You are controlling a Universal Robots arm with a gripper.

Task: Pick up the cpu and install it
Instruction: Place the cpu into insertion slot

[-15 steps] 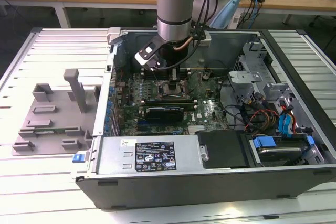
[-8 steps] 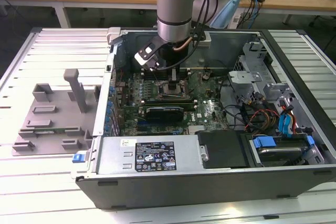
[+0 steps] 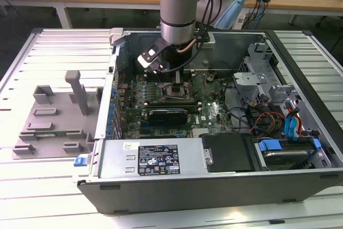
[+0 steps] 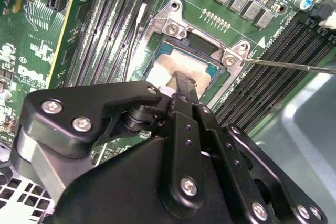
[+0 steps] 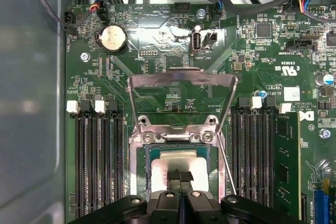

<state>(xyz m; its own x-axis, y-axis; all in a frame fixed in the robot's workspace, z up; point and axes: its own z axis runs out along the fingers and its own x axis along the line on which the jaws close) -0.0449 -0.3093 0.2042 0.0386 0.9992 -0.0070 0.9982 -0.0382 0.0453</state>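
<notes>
**Gripper tips on the cpu in the open socket**

From where I stand, the arm reaches in from twelve o'clock in the exterior view and plunges straight down into the open computer case (image 3: 177, 189). The gripper (image 3: 172, 79) hangs low over the motherboard (image 3: 214, 113), at about ten o'clock from the case's middle.

In the first wrist view the cpu (image 5: 176, 160) lies flat inside the socket, pale silvery top upward, with the socket's metal frame around it. The two black fingers (image 5: 175, 178) are drawn together with only a thin seam between them and nothing clamped in that seam. Their tips meet the cpu's top, though I cannot tell how hard they bear on it. The second wrist view shows the same thing from the side – one narrow fingertip (image 4: 184, 83) set on the silvery plate.

The load plate (image 5: 181, 78) stands swung open, clear of the chip. The thin wire lever (image 4: 294, 65) juts out beside the socket, unlatched. Rows of black memory slots (image 5: 100, 161) flank the socket on both sides, and a round coin battery (image 5: 111, 38) sits further off on the board.

In the exterior view a long black module (image 3: 169, 115) lies at six o'clock from the gripper, close by. The power supply (image 3: 155, 159) fills the case's seven o'clock corner. Outside the case, at nine o'clock, a grey tray (image 3: 59, 103) with upright posts rests on the slatted white table (image 3: 43, 46) – well apart from the arm.
</notes>
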